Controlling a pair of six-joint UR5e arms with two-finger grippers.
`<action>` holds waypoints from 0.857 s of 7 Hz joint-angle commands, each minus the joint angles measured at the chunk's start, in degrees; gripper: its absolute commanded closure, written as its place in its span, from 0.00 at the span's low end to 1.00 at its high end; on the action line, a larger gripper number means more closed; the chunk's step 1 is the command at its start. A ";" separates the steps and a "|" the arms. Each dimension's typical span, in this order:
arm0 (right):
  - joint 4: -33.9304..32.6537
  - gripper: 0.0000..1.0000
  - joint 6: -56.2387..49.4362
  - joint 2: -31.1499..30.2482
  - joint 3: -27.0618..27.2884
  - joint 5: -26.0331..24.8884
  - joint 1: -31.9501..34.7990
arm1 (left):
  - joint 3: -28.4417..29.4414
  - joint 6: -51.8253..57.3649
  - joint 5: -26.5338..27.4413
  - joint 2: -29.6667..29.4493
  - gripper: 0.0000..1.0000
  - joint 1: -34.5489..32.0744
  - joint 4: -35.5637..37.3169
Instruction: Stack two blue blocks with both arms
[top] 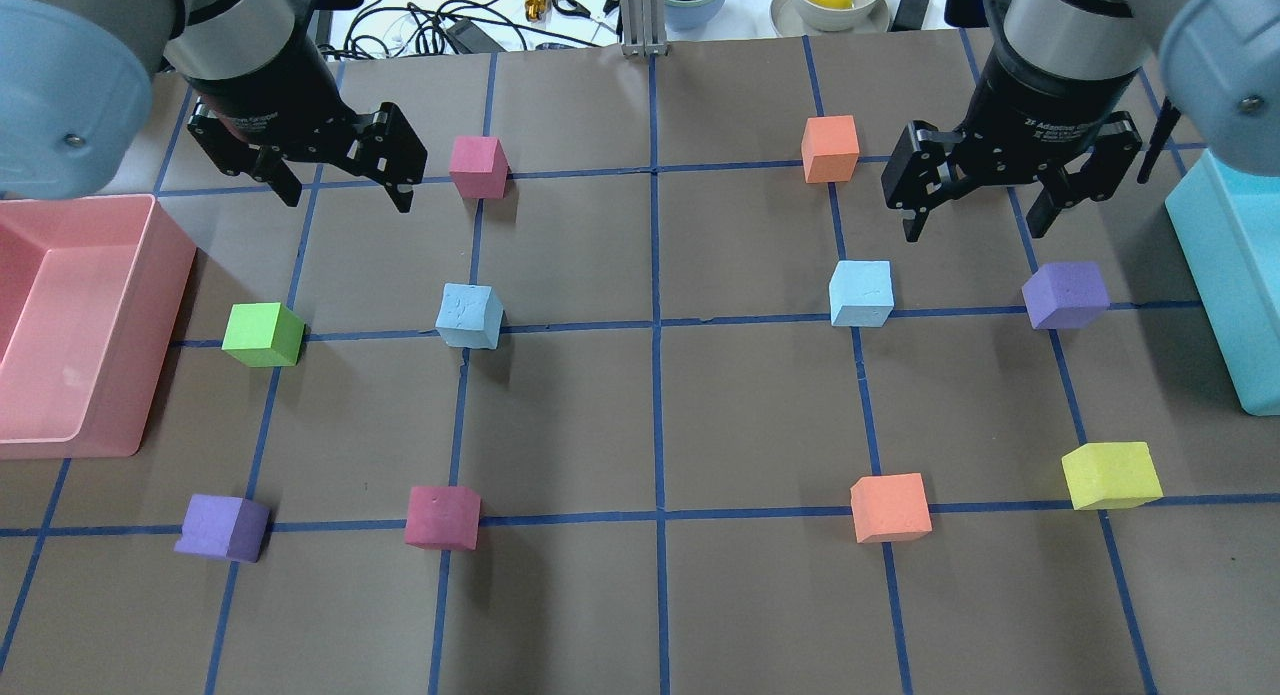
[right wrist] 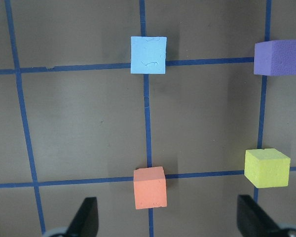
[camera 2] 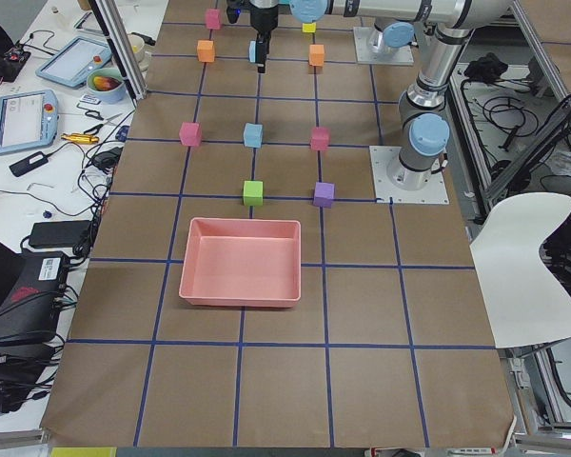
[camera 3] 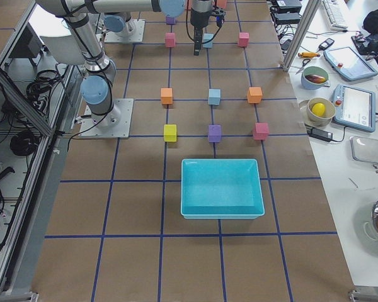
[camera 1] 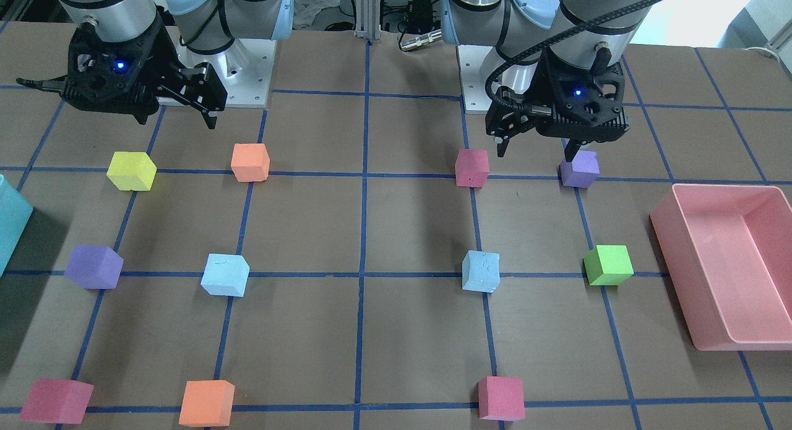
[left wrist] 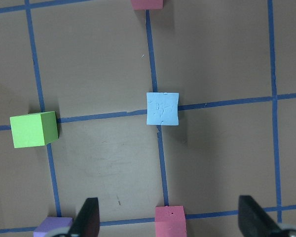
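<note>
overhead: high, looks forward and down | front: opposite side, looks down | sides: far, from each end | wrists: close, straight down | all share the surface (top: 760, 595)

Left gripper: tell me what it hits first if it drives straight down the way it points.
Most likely the blue block, centred ahead of the open left gripper in its wrist view. The gripper hangs high, so depth is unclear; it may instead meet the table just robot-side of it.
</note>
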 commanded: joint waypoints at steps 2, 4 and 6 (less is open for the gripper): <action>-4.35 0.00 0.14 8.87 0.00 0.34 -0.62 | -2.55 -0.23 0.50 -5.11 0.00 0.19 5.10; -15.76 0.00 0.06 17.65 0.00 0.08 -0.80 | -6.85 -0.06 0.06 -9.77 0.00 0.19 11.54; -22.28 0.00 0.49 25.66 0.00 0.16 -1.24 | -11.86 0.03 0.50 -14.25 0.00 0.19 20.49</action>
